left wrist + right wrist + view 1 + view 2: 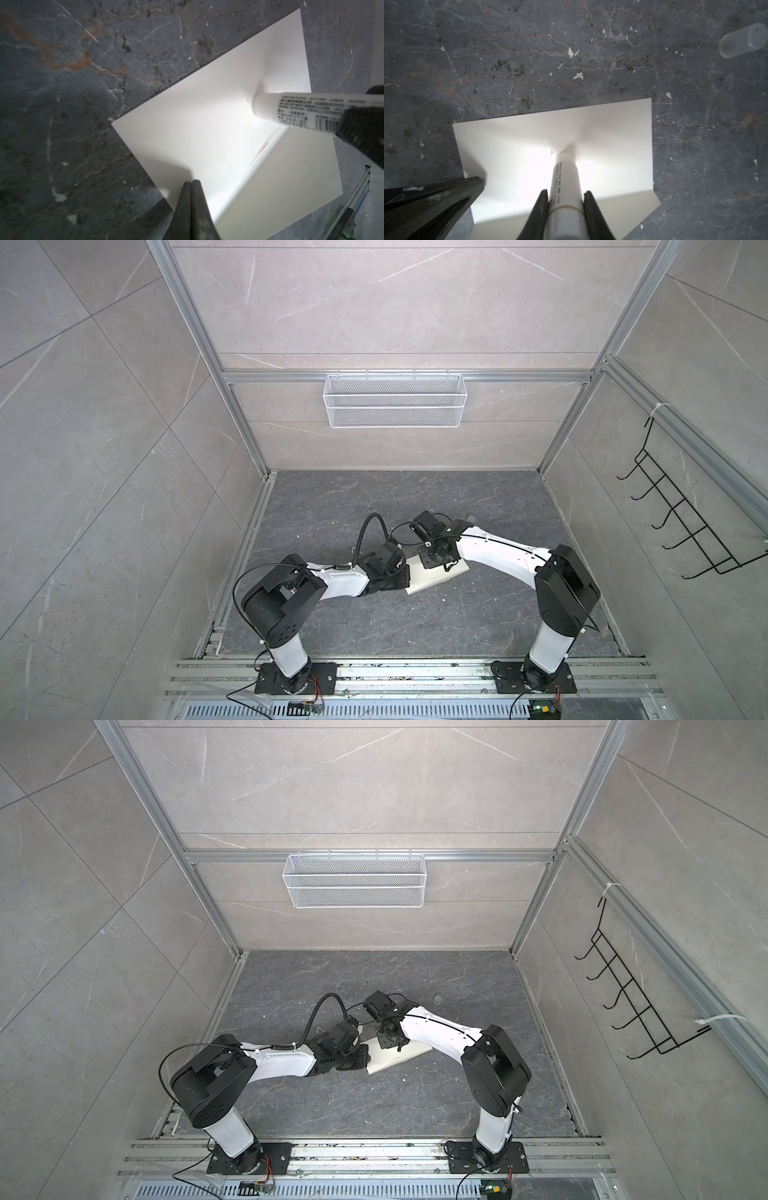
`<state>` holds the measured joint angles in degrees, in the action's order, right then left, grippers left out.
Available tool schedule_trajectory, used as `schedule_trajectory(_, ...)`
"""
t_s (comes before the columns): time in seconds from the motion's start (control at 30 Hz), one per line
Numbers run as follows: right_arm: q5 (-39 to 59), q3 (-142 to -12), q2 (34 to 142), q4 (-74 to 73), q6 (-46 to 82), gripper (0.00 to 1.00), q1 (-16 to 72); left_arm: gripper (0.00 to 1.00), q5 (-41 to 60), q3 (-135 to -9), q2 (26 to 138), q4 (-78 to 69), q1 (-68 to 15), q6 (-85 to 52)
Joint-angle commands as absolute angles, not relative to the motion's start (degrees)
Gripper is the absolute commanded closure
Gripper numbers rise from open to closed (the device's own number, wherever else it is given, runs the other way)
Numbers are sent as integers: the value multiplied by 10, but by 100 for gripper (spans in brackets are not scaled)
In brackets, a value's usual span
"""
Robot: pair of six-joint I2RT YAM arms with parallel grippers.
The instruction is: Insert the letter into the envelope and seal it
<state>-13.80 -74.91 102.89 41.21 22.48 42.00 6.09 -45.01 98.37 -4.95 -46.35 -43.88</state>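
— right gripper [566,191], nearest the lens: fingers clamped on a white glue stick [565,172], its tip pressed to the body of the envelope [519,141].
— and the left gripper [192,182]?
— fingers closed on nothing, tips bearing down on the envelope's body near one end, apparently to pin it flat.
— the letter?
— not visible in any view; judged to be inside the envelope, which lies mid-table between the two arms.
— step in hand?
— gluing the envelope's body where the flap will fold down, the first part of sealing. next move calls for drawing the stick along the body, lifting it clear, then folding the flap over and pressing it down.
— surface and room?
— dark grey veined table [571,52], flecked with white scraps; a clear cap [743,40] lies well apart from the envelope. pale tiled walls, a white mesh basket [395,400] on the back rail, a black hook rack [681,522] on the right wall.
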Motion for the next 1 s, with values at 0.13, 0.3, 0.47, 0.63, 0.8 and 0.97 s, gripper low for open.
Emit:
schedule_trajectory(0.13,-185,-725,1039,429,218,100,385,100,30,-431,1026,46,-466,-425)
schedule_trajectory(0.3,-199,-718,1040,437,217,100,367,100,29,-430,1027,47,-465,-425)
schedule_trajectory(0.47,-210,-714,1038,444,218,100,351,100,29,-430,1026,46,-466,-425)
schedule_trajectory(0.63,-214,-710,1038,448,225,100,338,100,30,-430,1025,47,-465,-425)
schedule_trajectory(0.8,-188,-713,1037,441,228,100,336,100,30,-430,1024,47,-466,-426)
schedule_trajectory(0.97,-143,-715,996,423,228,100,336,100,30,-430,1023,47,-466,-425)
